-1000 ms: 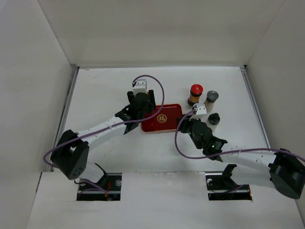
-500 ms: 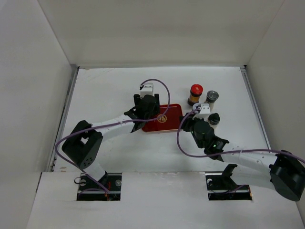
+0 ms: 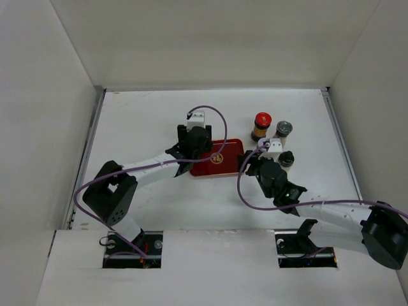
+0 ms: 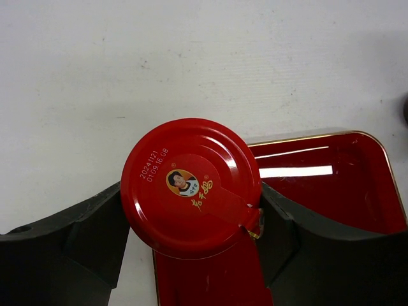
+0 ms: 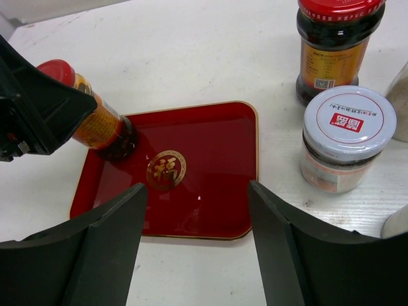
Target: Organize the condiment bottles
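Observation:
My left gripper (image 4: 191, 217) is shut on a red-capped jar (image 4: 190, 185) with dark contents and a yellow label. It holds the jar tilted, base on the left corner of the red tray (image 4: 331, 185). The right wrist view shows this jar (image 5: 95, 121) and the tray (image 5: 217, 140). In the top view my left gripper (image 3: 194, 143) hides it. My right gripper (image 5: 197, 191) is open and empty at the tray's near right edge (image 3: 252, 164). A second red-capped jar (image 3: 261, 125) (image 5: 335, 48) and two small jars (image 3: 284, 130) (image 3: 286, 158) stand right of the tray; the nearer has a black cap (image 5: 347, 131).
The red tray (image 3: 220, 156) lies mid-table with a gold emblem (image 5: 166, 169) at its centre. White walls enclose the table on three sides. The purple cables of both arms loop above the table.
My left gripper lowered the red-capped jar over the tray's left corner. My right gripper shifted slightly away from the tray.

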Controlling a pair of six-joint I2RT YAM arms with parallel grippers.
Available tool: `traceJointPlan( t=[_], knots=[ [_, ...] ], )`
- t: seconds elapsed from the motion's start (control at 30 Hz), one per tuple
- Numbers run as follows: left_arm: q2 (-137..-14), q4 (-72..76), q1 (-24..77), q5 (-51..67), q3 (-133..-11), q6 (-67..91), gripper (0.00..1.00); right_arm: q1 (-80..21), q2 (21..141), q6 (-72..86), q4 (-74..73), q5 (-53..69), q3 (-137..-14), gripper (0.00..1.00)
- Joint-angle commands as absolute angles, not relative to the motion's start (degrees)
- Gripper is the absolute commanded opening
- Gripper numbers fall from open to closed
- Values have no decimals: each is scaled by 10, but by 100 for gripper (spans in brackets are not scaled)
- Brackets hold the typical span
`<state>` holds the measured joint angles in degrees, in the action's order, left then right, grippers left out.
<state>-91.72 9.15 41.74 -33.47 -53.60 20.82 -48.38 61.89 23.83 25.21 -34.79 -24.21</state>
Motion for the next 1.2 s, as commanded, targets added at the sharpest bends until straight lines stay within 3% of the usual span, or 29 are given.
traceJointPlan(
  t=[0.0, 0.17, 0.2, 0.3, 0.33, 0.4, 0.53, 0.6, 0.77, 0.9, 1.03, 1.17],
  knots=[
    [-886, 165, 413, -347, -555, 178, 66, -481, 616, 241, 287, -361, -243, 73],
    [-887, 165, 417, -337, -562, 175, 89, -479, 628, 239, 280, -365, -248, 75],
    [-882, 167, 420, -337, -560, 176, 91, -479, 628, 239, 280, -364, -249, 72],
    [-857, 190, 426, -336, -541, 178, 97, -479, 631, 236, 279, -364, -253, 47],
    [-847, 195, 427, -335, -536, 178, 98, -479, 635, 236, 277, -363, -256, 37],
    [-818, 202, 429, -331, -522, 179, 99, -479, 639, 236, 264, -366, -264, 26],
    [-750, 262, 431, -331, -459, 185, 98, -479, 648, 237, 236, -379, -293, 23],
    [-718, 296, 432, -331, -418, 192, 93, -479, 658, 234, 226, -390, -318, 23],
    [-685, 380, 407, -331, -312, 222, 70, -444, 714, 228, 167, -395, -423, 34],
    [-686, 423, 390, -322, -258, 258, 58, -384, 787, 188, 137, -389, -512, 61],
    [-689, 485, 374, -306, -211, 262, 57, -329, 834, 149, 92, -385, -583, 88],
    [-684, 510, 357, -316, -183, 272, 61, -275, 879, 131, 31, -371, -644, 98]
  ],
)
